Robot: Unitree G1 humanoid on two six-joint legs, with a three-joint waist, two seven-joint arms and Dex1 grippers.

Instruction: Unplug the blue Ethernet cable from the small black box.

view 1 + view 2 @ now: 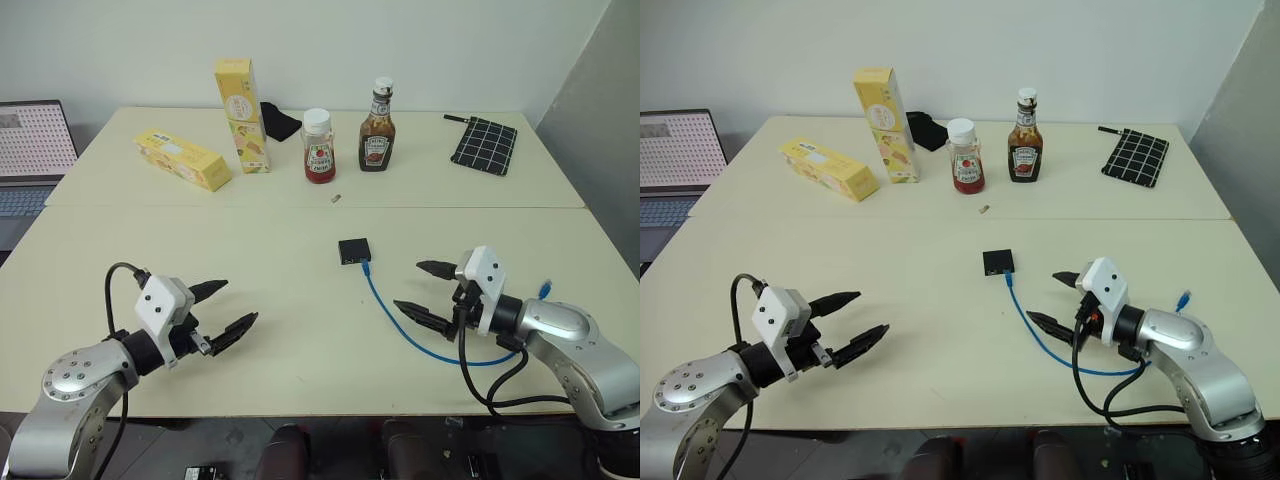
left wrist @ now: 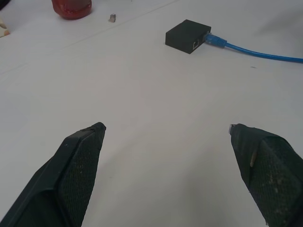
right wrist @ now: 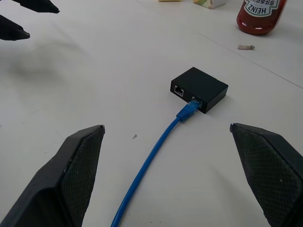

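Observation:
The small black box [image 1: 354, 250] lies flat near the middle of the cream table. The blue Ethernet cable [image 1: 400, 325] is plugged into the box's near side and curves toward my right arm; its free plug [image 1: 545, 289] rests by that arm. In the right wrist view the plug [image 3: 189, 110] sits in one of the box's [image 3: 201, 87] ports. My right gripper [image 1: 423, 292] hovers open just right of the cable, nothing between its fingers. At the near left my left gripper [image 1: 222, 310] is open and empty, well away from the box [image 2: 187, 35].
Along the far side stand a ketchup jar [image 1: 319, 146], a brown sauce bottle [image 1: 378, 127], an upright yellow carton [image 1: 241, 115], a lying yellow carton [image 1: 183, 159], a black cloth lump [image 1: 280, 122] and a black grid cloth [image 1: 484, 143]. A tiny plug piece [image 1: 336, 198] lies beyond the box. A laptop [image 1: 30, 150] sits far left.

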